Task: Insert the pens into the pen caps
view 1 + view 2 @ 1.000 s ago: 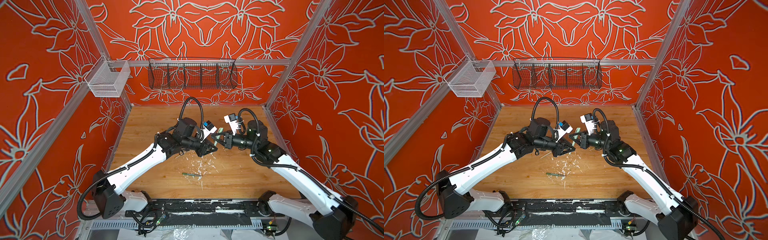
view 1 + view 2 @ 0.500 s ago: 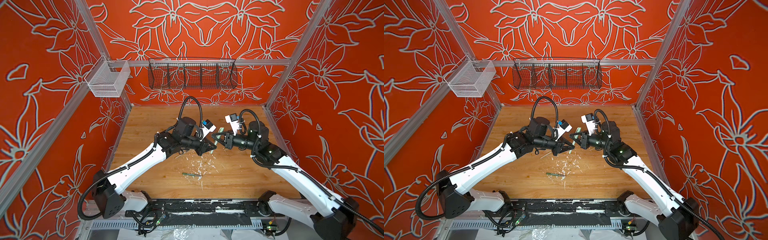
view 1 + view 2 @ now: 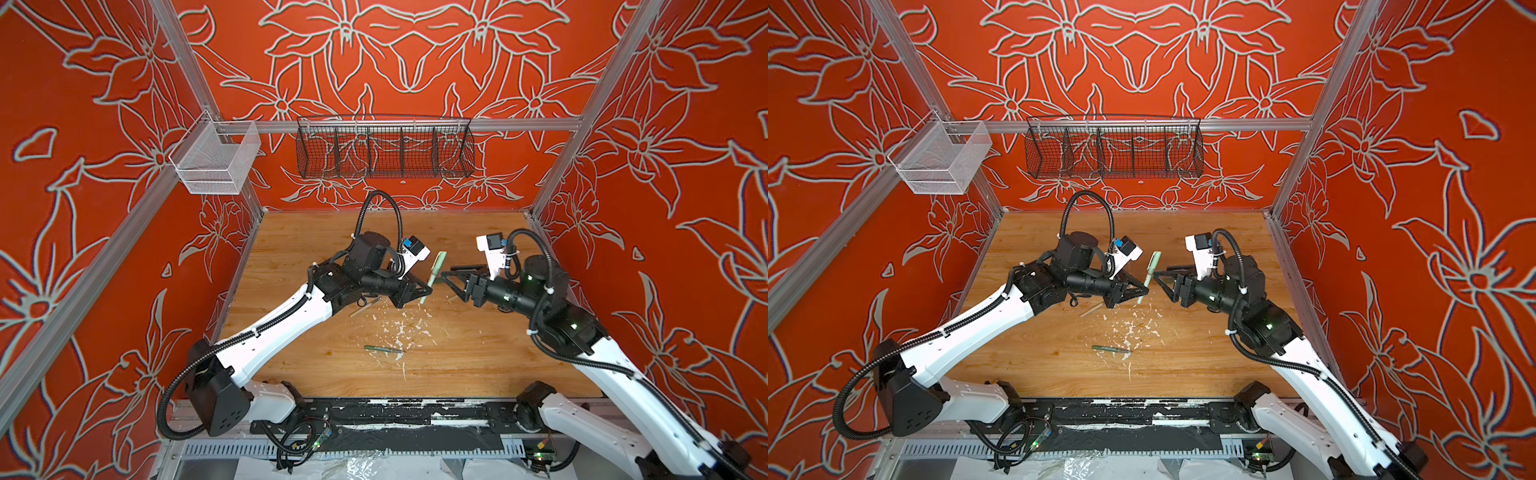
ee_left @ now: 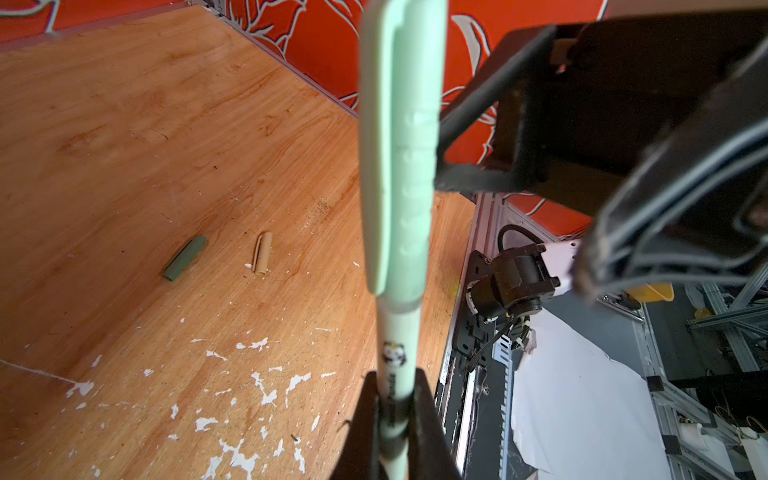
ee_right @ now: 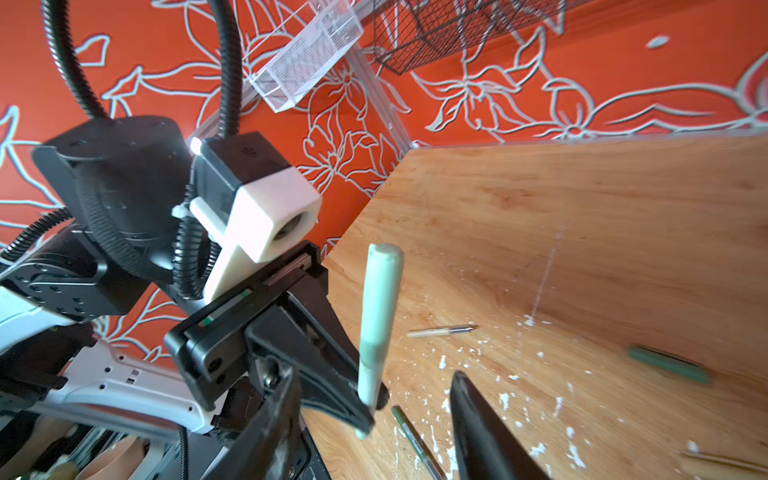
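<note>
My left gripper (image 3: 426,287) (image 4: 395,401) is shut on the pale green pen (image 3: 432,277) (image 4: 394,353), held upright above the table. The light green cap (image 3: 439,261) (image 4: 399,166) sits on the pen's upper end. My right gripper (image 3: 447,271) (image 5: 374,376) stands open just to the right of the capped pen, nothing between its fingers. The dark green pen (image 3: 382,349) (image 5: 415,440) and the tan pen (image 3: 363,306) (image 5: 440,331) lie on the wooden table. In the left wrist view the dark green cap (image 4: 185,257) and the tan cap (image 4: 262,257) lie side by side on the wood.
White paint flecks (image 3: 401,328) dot the wooden table (image 3: 478,353) between the arms. A black wire basket (image 3: 384,147) hangs on the back rail and a white mesh bin on the left rail. Orange walls close in three sides.
My right gripper has opened and let go of the light green cap, which stays on the pen. The left gripper still holds the pen in about the same place.
</note>
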Action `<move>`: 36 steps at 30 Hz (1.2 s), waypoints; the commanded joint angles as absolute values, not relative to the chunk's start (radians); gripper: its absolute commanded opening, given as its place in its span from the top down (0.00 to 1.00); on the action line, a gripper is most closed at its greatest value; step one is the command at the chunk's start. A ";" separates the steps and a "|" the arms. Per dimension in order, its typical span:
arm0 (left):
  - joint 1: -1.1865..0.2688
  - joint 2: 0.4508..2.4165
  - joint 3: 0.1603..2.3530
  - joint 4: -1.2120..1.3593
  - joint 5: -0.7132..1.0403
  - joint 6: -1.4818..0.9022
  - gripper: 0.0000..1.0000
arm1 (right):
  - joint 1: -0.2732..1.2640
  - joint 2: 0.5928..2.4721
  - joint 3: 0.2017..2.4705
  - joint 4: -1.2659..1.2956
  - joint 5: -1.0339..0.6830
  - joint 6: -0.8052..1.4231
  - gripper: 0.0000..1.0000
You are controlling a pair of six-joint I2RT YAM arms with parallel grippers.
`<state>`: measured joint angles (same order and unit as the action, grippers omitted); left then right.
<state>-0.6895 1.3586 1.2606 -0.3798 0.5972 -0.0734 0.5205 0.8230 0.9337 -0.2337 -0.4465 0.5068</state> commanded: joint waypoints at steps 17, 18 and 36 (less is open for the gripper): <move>-0.685 1.338 1.222 -0.345 0.620 -0.077 1.00 | 0.450 0.921 0.959 -0.036 -0.615 0.601 0.46; -0.684 1.337 1.223 -0.344 0.620 -0.077 1.00 | 0.448 0.927 0.960 -0.034 -0.614 0.603 0.47; -0.684 1.346 1.241 -0.337 0.640 -0.069 1.00 | 0.444 0.979 0.940 0.069 -0.676 0.668 0.58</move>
